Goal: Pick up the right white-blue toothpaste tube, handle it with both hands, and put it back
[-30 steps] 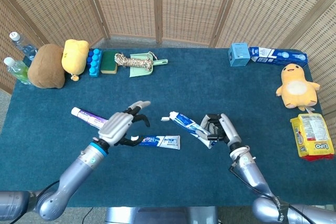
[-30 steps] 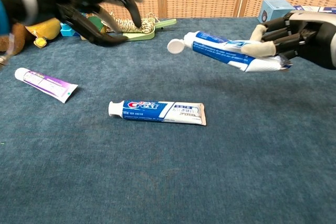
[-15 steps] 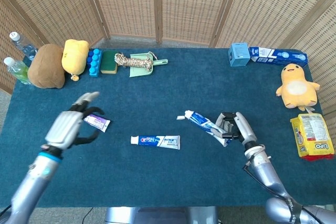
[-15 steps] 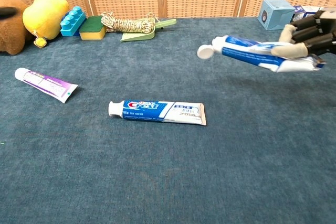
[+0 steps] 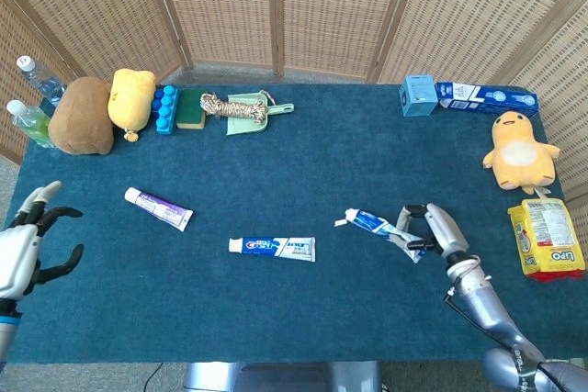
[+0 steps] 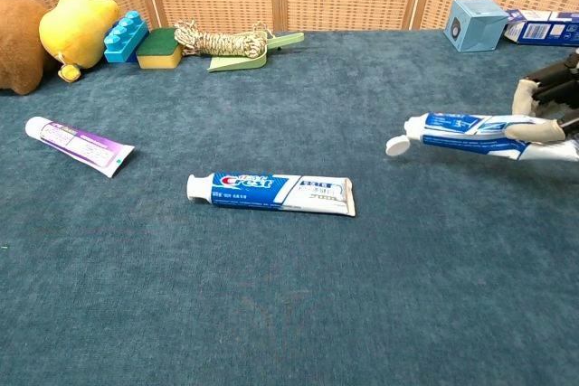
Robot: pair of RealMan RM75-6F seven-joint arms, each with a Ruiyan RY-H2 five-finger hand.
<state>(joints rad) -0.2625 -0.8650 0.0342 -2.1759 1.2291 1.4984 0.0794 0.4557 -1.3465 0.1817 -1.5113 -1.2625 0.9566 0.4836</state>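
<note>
The right hand [image 5: 435, 232] grips the right white-blue toothpaste tube [image 5: 381, 227] by its flat end, at the right side of the table [image 5: 303, 162], with the cap pointing left. The left hand [image 5: 23, 245] is at the near left edge, fingers spread and holding nothing. A second white-blue tube [image 5: 272, 246] lies near the middle.

A staged robot test area is indicated: a table covered in blue carpet [image 5: 276, 153] is enclosed by woven folding screens [image 5: 276, 6], with unrelated toys, such as a plush duck [image 5: 519, 149], and household goods lined along its edges.
</note>
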